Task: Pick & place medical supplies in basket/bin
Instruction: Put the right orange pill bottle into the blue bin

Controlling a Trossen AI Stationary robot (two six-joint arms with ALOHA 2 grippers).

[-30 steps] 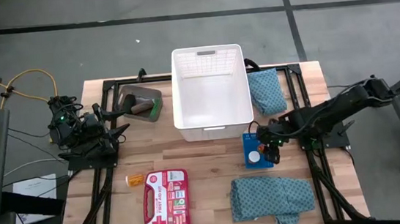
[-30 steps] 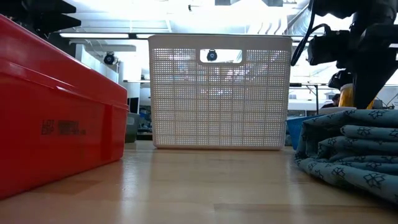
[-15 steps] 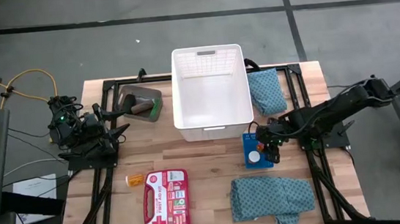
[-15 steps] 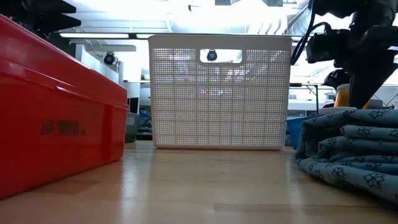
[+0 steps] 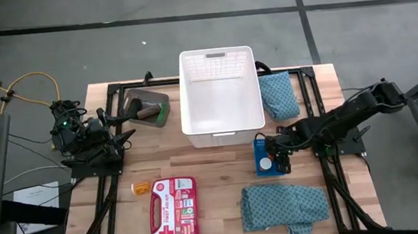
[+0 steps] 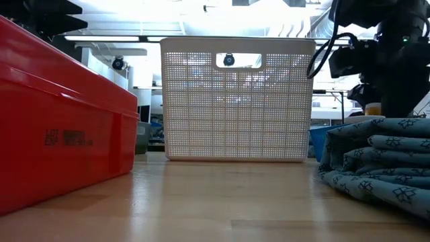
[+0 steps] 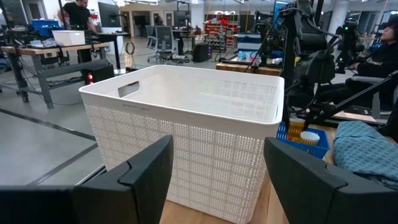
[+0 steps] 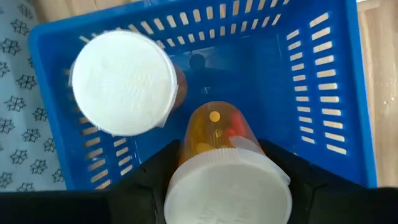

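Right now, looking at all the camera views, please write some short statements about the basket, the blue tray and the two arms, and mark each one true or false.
1. The white basket has nothing in it. True.
2. The right end effector is over the blue tray. True.
3. An orange bottle with a white cap sits between the right end effector's fingers. True.
4. The red first aid box lies inside the basket. False: it lies on the table, in front of the basket.
5. The left end effector is holding a patterned cloth. False: it is open and empty, beside the grey bin.
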